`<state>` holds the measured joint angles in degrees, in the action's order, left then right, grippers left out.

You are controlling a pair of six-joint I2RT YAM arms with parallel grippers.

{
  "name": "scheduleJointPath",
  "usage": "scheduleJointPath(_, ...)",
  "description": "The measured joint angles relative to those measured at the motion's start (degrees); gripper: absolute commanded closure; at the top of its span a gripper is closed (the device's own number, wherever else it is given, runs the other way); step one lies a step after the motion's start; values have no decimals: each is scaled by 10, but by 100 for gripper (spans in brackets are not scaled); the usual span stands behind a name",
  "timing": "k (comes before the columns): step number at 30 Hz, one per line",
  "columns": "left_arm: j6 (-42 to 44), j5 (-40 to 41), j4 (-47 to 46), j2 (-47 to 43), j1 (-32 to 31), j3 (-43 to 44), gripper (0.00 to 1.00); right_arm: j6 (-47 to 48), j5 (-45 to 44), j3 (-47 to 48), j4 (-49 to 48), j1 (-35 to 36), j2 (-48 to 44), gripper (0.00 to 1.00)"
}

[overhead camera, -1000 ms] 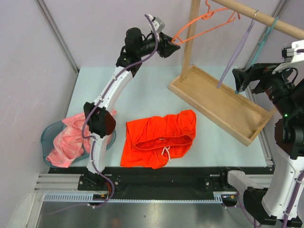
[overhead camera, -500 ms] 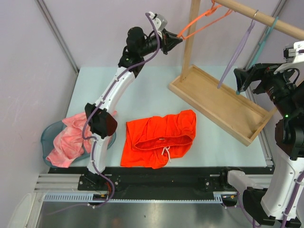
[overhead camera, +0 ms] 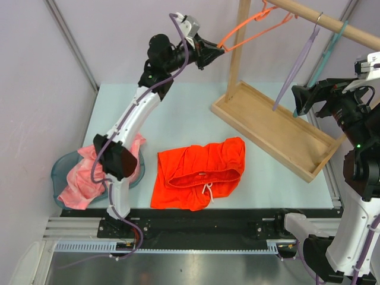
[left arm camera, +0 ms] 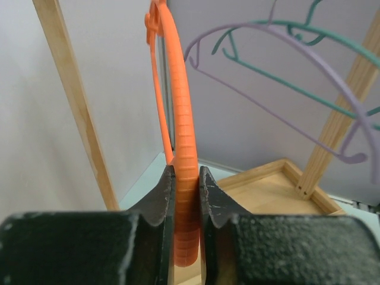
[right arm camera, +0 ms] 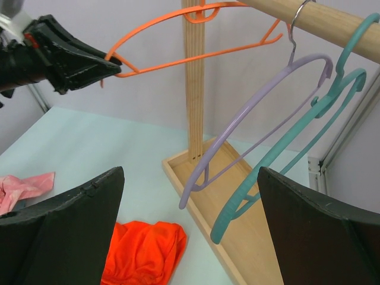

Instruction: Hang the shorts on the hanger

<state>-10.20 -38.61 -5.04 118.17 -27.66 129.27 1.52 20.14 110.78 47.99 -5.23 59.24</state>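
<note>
Holding the hanger [left arm camera: 181, 119], my left jaws are clamped on its thin orange arm, one pad on each side. My left wrist camera shows this up close.

The top view shows more. The hanger's hook is up where the wooden rail [overhead camera: 332, 24] meets the post [overhead camera: 237, 47]. My left jaws pinch its low end, high above the counter [overhead camera: 178, 113].

The shorts [overhead camera: 196, 172] lie flat on the counter near my bases, well apart from the hanger. My left wrist camera cannot see them.

My right wrist camera sees just a corner of the shorts, low down. It also shows my right jaws wide apart with nothing in them. A lilac hanger [right arm camera: 249, 101] and a teal hanger [right arm camera: 320, 101] hang side by side on the rail, right of the post. The wooden tray [overhead camera: 279, 139] sits under them.

A pink cloth [overhead camera: 83, 178] lies in a blue bowl [overhead camera: 59, 172] at the counter's left edge. There is open counter between the shorts and the tray.
</note>
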Motion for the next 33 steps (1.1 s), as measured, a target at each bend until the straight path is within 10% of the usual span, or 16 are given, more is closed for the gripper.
scheduleJointPath(22,-3,-173,63,-352,170,-405,100,19,129,-37,-75,8,33,0)
scheduleJointPath(33,233,-300,361,-559,269,-505,100,182,87,-44,-99,306,136,0)
